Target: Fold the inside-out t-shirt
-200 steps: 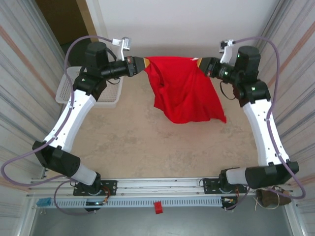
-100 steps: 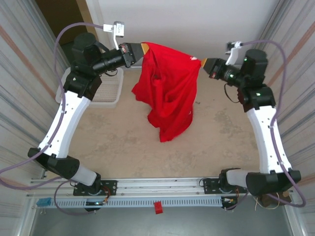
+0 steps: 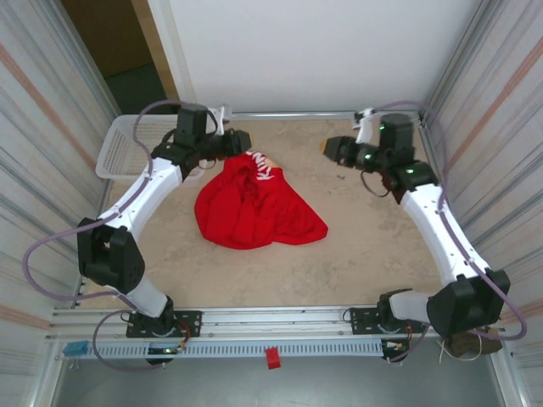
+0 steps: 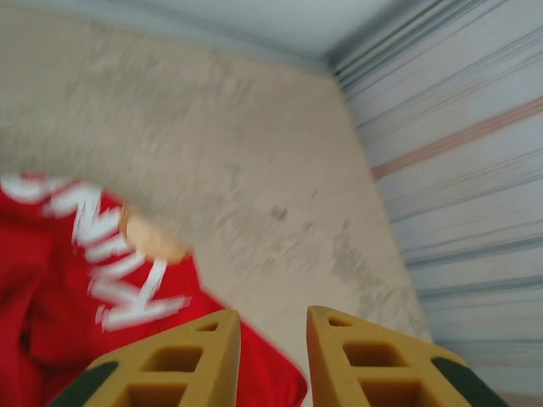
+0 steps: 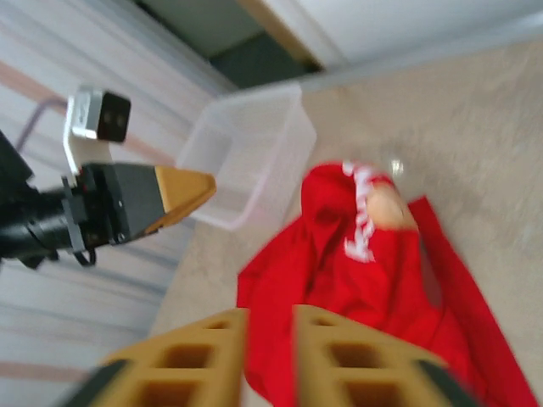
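- Table point(image 3: 382, 246): flat beige top, mottled and matte, w/ darker scuffs.
- Side walls point(image 3: 51, 110): ribbed metal panels, grey w/ thin orange stripes; back wall point(image 3: 305, 51) plain smooth white.
- Inside-out t-shirt point(image 3: 250, 212): bright red soft cloth, crumpled in a rounded heap flat on the table, left of centre. Lots of folds, one pointed corner sticking out to the right. Not folded yet.
- Basket point(image 3: 127, 144): white plastic mesh, rectangular, far-left corner of the table, beside the left arm and apart from the shirt.
- Left gripper point(image 3: 240, 142): just beyond the heap's far edge. Wrist cam shows the yellow wedge fingers point(image 4: 182, 356) apart, red cloth and some table in the gap, no cloth pinched.
- Right gripper point(image 3: 329, 146): well right of the shirt, over bare table. Jaws a bit apart, nothing in them.
- White lettering point(image 3: 265, 167): at the heap's far edge, creased, too blurry to read.
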